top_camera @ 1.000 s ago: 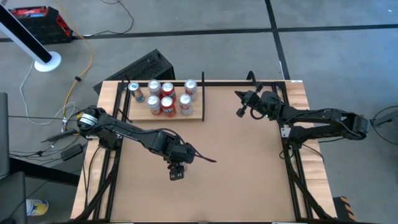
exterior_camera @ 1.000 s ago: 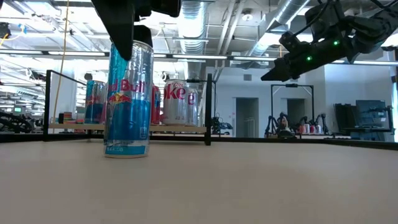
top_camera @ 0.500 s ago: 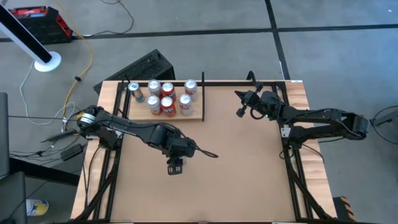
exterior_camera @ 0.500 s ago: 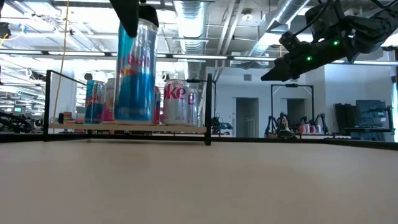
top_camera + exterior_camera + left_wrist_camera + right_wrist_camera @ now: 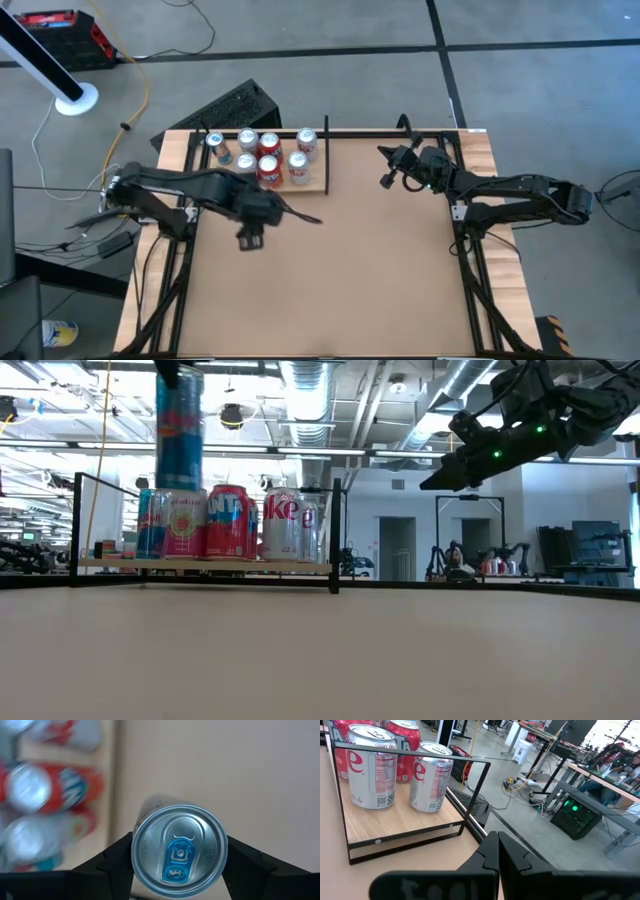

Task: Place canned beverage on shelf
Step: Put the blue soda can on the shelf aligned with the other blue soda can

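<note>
My left gripper (image 5: 250, 238) is shut on a tall blue canned beverage (image 5: 180, 430), which hangs in the air near the front of the shelf; from above, the gripper hides the can. The shelf (image 5: 312, 186), a pale-wood panel edged by black rods, lies at the table's far left and carries several upright cans (image 5: 268, 160) on their bases. My right gripper (image 5: 385, 180) hovers shut and holding nothing at the far right, beyond the shelf's right end. My left gripper pinches the can's upper wall just under the rim (image 5: 137, 851) between its two fingers (image 5: 112, 865), one on each opposite side. The fingers come from above, pointing steeply down. The can hangs upright below them, its silver top (image 5: 179, 851) up and its base well clear of the table.
The shelf's black upright rod (image 5: 335, 535) marks its right end. The brown tabletop (image 5: 380, 270) spreads out in front of and to the right of the shelf. A black keyboard-like object (image 5: 230, 105) lies on the floor behind the table.
My left gripper has risen and moved toward the table's far left, toward the shelf. The blue can, which stood on the table a second ago, is now lifted clear and upright, above the tops of the shelf's cans in the low view.
</note>
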Controlling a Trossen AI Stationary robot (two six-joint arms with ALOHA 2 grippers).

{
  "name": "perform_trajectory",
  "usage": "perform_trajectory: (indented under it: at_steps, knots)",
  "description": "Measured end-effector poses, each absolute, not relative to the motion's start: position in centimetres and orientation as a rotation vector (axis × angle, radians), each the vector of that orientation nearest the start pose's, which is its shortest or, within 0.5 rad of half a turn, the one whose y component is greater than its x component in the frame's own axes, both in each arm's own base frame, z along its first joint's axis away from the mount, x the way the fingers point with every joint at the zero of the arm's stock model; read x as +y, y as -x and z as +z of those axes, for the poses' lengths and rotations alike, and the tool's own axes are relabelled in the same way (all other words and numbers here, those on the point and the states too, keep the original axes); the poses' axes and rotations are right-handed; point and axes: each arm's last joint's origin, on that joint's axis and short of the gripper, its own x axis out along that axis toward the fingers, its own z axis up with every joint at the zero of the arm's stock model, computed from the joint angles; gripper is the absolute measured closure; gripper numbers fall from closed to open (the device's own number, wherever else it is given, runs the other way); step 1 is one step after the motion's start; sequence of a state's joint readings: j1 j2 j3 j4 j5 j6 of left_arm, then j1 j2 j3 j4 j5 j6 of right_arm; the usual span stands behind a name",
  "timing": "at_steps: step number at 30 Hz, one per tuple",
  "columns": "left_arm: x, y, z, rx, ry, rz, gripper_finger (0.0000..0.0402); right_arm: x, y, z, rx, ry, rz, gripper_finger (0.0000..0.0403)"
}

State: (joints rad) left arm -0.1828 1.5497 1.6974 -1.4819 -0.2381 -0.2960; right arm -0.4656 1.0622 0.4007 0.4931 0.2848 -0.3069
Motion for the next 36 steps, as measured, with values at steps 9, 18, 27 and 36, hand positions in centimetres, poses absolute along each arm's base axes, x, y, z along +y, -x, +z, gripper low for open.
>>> perform_trajectory:
  at_steps: [9,18,27,36]
  knots:
    - [-1.9,-19.7,40.9,1.115,-0.015,0.406,0.0179,-10.4,-18.9,21.5,0.287,0.281,-0.715,0.0382]
    - [0.9,-13.5,38.7,1.100,0.038,0.561,0.0179,-10.4,-18.9,21.5,0.284,0.281,-0.716,0.0382]
    - [3.8,-12.4,36.6,1.193,0.013,0.654,0.0179,-10.4,-18.9,21.7,0.270,0.283,-0.718,0.0382]
    - [8.1,-13.8,34.8,1.316,0.023,0.582,0.0179,-10.4,-19.0,21.6,0.264,0.274,-0.701,0.0382]
